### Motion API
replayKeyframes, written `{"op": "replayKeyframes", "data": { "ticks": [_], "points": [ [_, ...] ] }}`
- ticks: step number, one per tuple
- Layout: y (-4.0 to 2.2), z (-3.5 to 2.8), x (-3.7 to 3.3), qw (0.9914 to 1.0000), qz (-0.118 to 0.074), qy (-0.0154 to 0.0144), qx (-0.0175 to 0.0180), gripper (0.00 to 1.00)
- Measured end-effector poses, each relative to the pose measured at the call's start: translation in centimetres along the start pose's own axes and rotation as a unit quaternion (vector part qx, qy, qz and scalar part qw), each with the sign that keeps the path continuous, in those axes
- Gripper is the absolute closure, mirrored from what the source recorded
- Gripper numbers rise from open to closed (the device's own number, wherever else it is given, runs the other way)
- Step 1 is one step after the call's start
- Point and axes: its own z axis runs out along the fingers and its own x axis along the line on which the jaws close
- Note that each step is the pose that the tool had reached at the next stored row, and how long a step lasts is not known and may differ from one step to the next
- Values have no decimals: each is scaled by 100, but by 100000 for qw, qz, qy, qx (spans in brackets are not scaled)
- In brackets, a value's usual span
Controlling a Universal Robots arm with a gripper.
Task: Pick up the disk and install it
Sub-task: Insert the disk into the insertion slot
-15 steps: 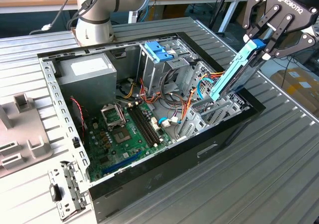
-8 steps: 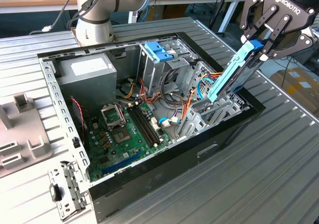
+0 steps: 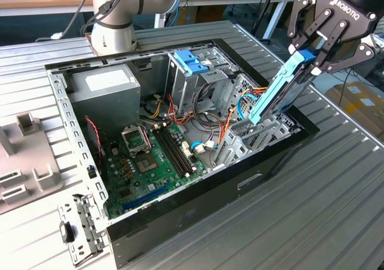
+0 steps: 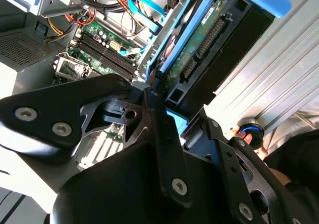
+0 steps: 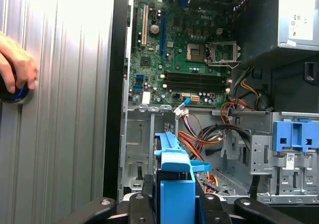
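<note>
You had the gripper (image 3: 313, 60) clamped on the disk (image 3: 277, 93) at its upper end, tilted steeply so its lower end aimed into the case (image 3: 240, 183) at the exterior view's right.

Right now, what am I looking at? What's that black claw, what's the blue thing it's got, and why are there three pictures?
It's a robot arm working over an open computer case that lies on a ribbed metal table. The black claw is its gripper, which works like the arm's hand. It is shut on the disk, a flat dark drive with bright blue rails, held tilted over the end of the case at the exterior view's right. That view comes from a camera standing off the arm. Both wrist views come from cameras riding on the arm, so they look past the claw into the case. Inside are a green circuit board and coloured wires. In the first wrist view, a person's hand rests on a dark round thing on the table.
</note>
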Motion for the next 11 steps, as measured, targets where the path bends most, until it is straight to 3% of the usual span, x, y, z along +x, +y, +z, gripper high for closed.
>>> {"op": "replayKeyframes", "data": {
  "ticks": [4, 11],
  "points": [
    [31, 28, 0, 100000, 36, 16, 4, 63],
    [206, 44, -5, 100000, 47, 1, 79, 63]
  ]
}}
